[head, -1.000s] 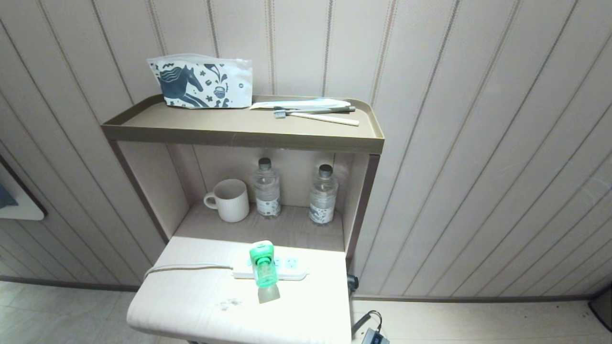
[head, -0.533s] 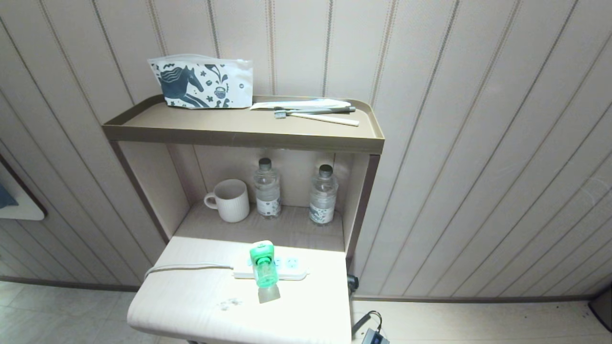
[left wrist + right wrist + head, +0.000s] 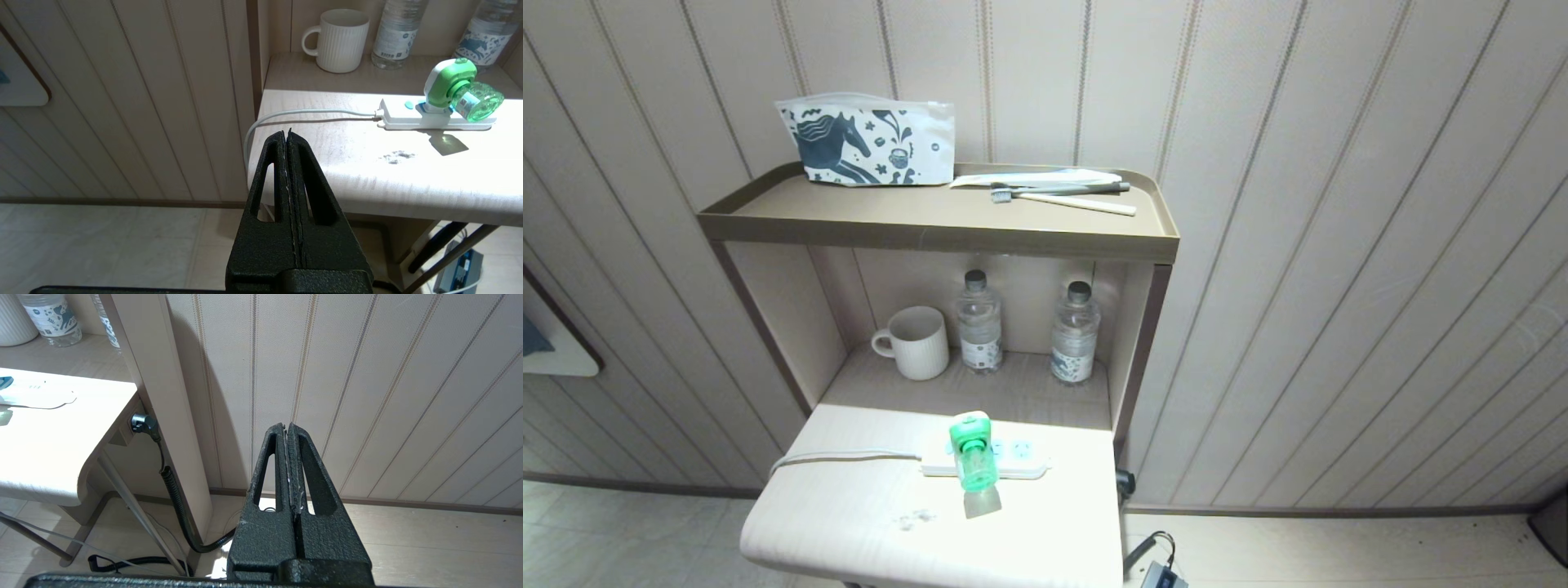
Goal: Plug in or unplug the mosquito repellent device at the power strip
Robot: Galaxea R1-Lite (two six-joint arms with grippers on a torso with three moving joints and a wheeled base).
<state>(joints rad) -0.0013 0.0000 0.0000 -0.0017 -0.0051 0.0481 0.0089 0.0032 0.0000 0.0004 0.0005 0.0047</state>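
Panelled wall backed a pale table (image 3: 849, 523) where the device (image 3: 972, 457) sat plugged into the strip (image 3: 1021, 461), bottle leaning toward the robot. Left gripper (image 3: 288, 136), fingers pressed together and empty, was the nearer, low off the table's left edge, device ahead and to its right; right gripper (image 3: 288, 430), also closed, hung parked by the wall.

green device (image 3: 973, 457), white strip (image 3: 1021, 467), white mug (image 3: 918, 342)
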